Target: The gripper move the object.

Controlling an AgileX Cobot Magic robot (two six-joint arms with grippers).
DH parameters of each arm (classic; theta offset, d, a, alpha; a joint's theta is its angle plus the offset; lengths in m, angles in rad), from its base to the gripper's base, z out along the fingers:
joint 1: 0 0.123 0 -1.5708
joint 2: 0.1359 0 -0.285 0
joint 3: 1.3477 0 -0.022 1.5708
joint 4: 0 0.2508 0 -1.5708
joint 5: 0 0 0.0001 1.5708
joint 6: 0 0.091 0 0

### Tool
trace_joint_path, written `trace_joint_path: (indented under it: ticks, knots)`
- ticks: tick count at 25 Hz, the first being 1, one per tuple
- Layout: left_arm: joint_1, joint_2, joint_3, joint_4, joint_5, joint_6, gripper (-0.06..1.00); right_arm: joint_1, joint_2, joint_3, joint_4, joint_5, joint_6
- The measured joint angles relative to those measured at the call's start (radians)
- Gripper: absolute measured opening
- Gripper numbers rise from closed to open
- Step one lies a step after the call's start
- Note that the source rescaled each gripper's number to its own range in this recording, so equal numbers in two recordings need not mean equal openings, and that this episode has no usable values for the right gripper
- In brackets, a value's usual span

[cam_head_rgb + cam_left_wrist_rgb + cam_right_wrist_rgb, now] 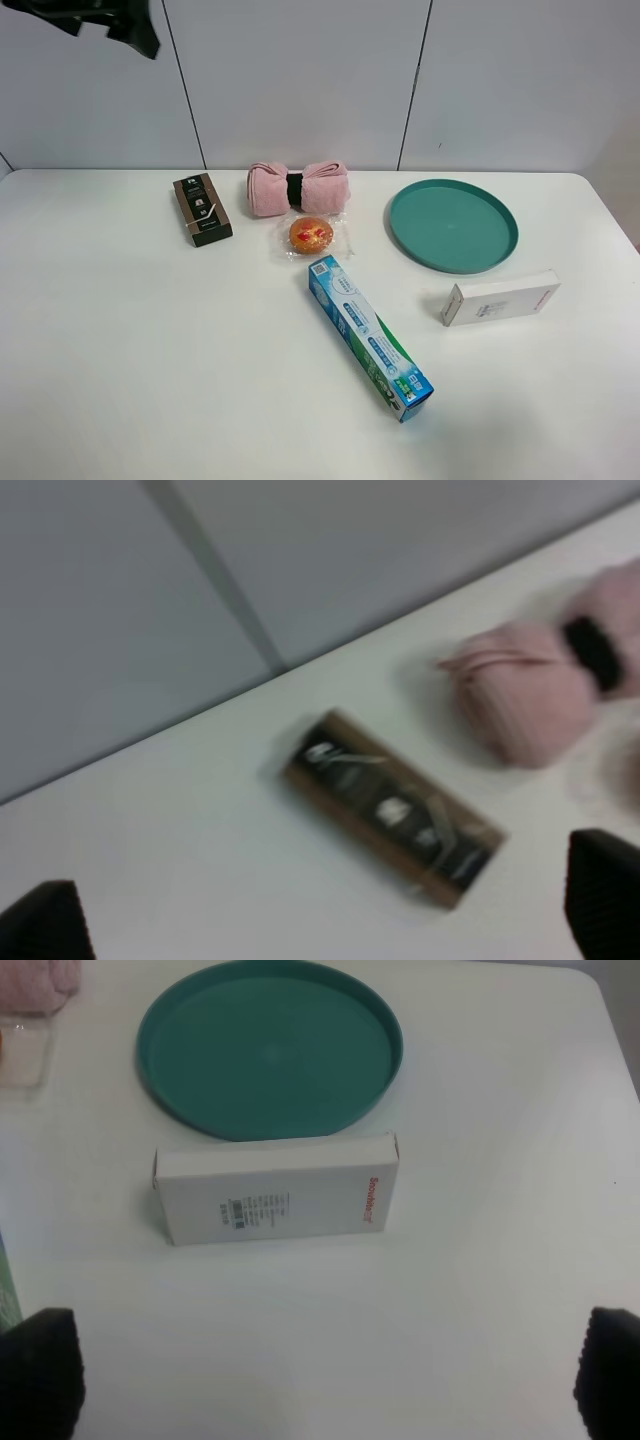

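Overhead view, items as I log them: pink rolled towel (298,188) with a black band at upper centre, against the back edge of the white table (150,360). Wrapped orange pastry (311,235) just below it, touching or nearly so. Dark brown box (202,208) to the towel's left, apart from it. Teal plate (453,225) to the right, bare. White carton (500,297) below the plate. Blue-green toothpaste box (369,337) lying diagonally at centre. Dark piece of the left gripper in the upper left corner.

Left wrist view, blurred: left gripper (320,920) with fingertips spread wide at the lower corners, nothing between them. Brown box at centre; towel at the right edge.

Right wrist view: right gripper (330,1380) likewise spread and empty. White carton at centre, touching the plate's rim or just short of it.
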Motion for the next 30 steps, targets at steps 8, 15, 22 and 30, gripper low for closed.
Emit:
trace_joint_path:
  ticks: [8, 15, 22, 30]
  knots:
    - [0.197, -0.125, 0.000, 0.058, 0.138, 0.000, 0.91, 0.000, 0.000, 0.000, 0.000, 0.000, 0.000]
    - [0.292, -0.315, 0.103, 0.082, 0.148, 0.000, 0.91, 0.000, 0.000, 0.000, 0.000, 0.000, 0.000]
    - [0.350, -0.618, 0.431, 0.086, 0.152, 0.000, 0.91, 0.000, 0.000, 0.000, 0.000, 0.000, 0.000]
    - [0.352, -1.060, 0.779, 0.051, 0.145, 0.000, 0.91, 0.000, 0.000, 0.000, 0.000, 0.000, 0.000]
